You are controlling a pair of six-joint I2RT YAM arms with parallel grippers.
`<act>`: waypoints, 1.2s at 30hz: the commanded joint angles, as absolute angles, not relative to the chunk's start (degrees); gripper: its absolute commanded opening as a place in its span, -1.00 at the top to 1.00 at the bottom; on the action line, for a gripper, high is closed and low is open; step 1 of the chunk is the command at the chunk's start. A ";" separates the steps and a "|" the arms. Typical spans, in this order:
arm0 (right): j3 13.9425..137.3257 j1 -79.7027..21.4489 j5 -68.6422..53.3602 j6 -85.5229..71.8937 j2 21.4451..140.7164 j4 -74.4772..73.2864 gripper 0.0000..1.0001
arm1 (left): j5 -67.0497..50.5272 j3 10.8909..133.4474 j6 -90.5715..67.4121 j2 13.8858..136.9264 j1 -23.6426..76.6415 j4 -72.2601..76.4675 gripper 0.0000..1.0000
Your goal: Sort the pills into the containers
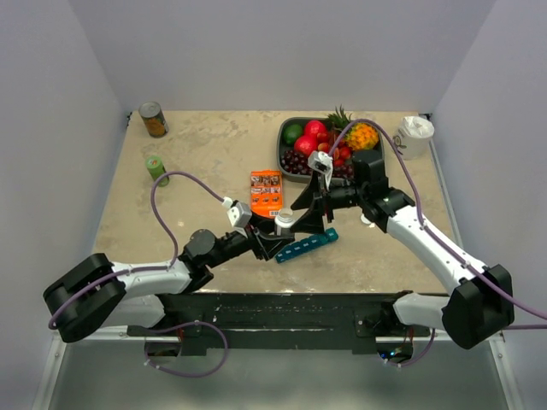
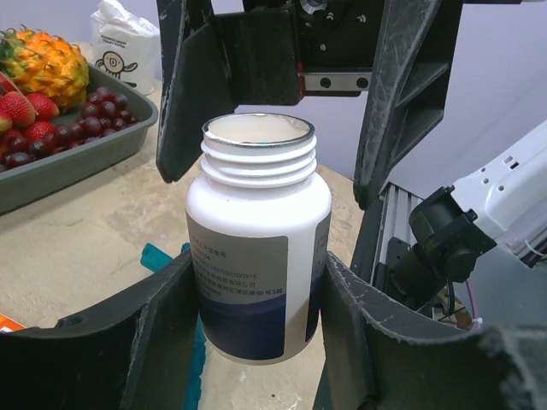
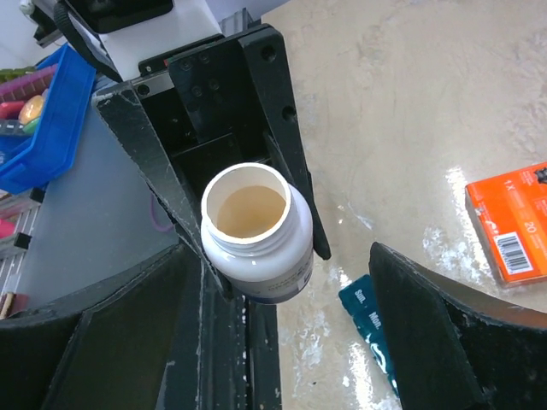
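Observation:
My left gripper [image 2: 259,295] is shut on a white bottle [image 2: 256,248] with a blue-banded label, held upright and uncapped. Seen from the right wrist, the bottle [image 3: 255,229] has a pale tan inside, and I cannot make out single pills. My right gripper [image 3: 282,260] stands open just above the bottle's mouth, one finger on each side, touching nothing. From above, both grippers meet at the bottle [image 1: 283,222] mid-table. The teal strip of containers [image 1: 306,246] lies on the table just right of the bottle, with lids marked by day [image 3: 376,329].
An orange flat box [image 1: 266,191] lies behind the bottle. A dark fruit tray [image 1: 288,162] sits at the back right, with a white cup [image 1: 415,135] beside it. A can [image 1: 153,119] and a small green bottle [image 1: 156,168] stand at the back left.

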State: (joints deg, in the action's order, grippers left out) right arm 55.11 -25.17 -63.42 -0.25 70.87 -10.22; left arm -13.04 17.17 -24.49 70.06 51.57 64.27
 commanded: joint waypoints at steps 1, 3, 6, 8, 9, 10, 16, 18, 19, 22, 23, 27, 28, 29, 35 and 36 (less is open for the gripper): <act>53.35 -25.93 -63.28 -5.88 70.75 -3.79 -0.79 | -11.60 19.16 -24.17 71.01 51.94 71.80 1.00; 53.09 -26.37 -63.63 -7.90 71.10 -1.76 -0.77 | -11.51 19.34 -24.34 71.19 51.94 71.98 1.00; 53.09 -26.89 -63.63 -8.79 71.80 -0.97 -0.75 | -11.34 19.51 -24.70 71.46 52.03 72.33 1.00; 53.26 -26.89 -63.55 -8.01 71.63 -1.75 -0.75 | -11.16 19.60 -24.70 71.45 52.03 72.07 1.00; 53.96 -26.81 -63.28 -6.78 71.46 -2.98 -0.76 | -11.16 19.51 -24.52 71.37 52.03 71.64 1.00; 54.57 -26.81 -63.11 -2.33 71.19 -4.82 -0.78 | -11.25 19.77 -23.91 71.11 52.03 69.72 1.00; 63.45 -21.29 -52.56 27.53 70.22 -32.75 -0.97 | -15.90 22.85 -11.29 65.06 51.86 43.84 1.00; 63.55 -15.05 -52.04 33.46 70.66 -39.00 -0.98 | -20.12 25.38 -6.00 62.07 51.86 35.38 1.00; 63.28 -13.20 -51.51 39.40 70.84 -40.68 -0.98 | -20.65 26.44 -1.02 61.18 51.77 26.37 1.00; 61.62 -9.32 -44.78 45.87 73.47 -43.95 -0.97 | -20.57 29.79 9.10 57.84 51.77 13.41 1.00; 61.26 -8.79 -43.34 46.31 74.43 -43.34 -0.96 | -20.31 30.32 11.05 57.22 51.77 11.18 1.00; 59.94 -8.61 -40.52 40.63 81.28 -38.07 -0.77 | -19.68 33.82 18.09 57.47 51.51 2.49 1.00; 60.03 -8.53 -39.91 37.04 82.26 -35.88 -0.63 | -21.08 34.71 18.54 58.09 51.50 1.24 1.00; 60.38 -8.61 -40.25 36.22 83.57 -35.69 -0.57 | -22.14 35.59 18.81 58.88 51.50 0.27 1.00; 66.17 -8.79 -67.35 67.59 78.93 -63.74 -0.79 | -30.05 36.04 12.05 63.98 51.24 5.26 1.00; 68.18 -8.96 -69.85 76.38 78.14 -70.42 -0.87 | -31.62 35.43 9.60 64.85 51.15 8.67 1.00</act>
State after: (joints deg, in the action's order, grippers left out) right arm 61.30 -8.40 -49.43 45.82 84.84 -45.56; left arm -24.34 34.44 13.43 62.89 51.51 3.40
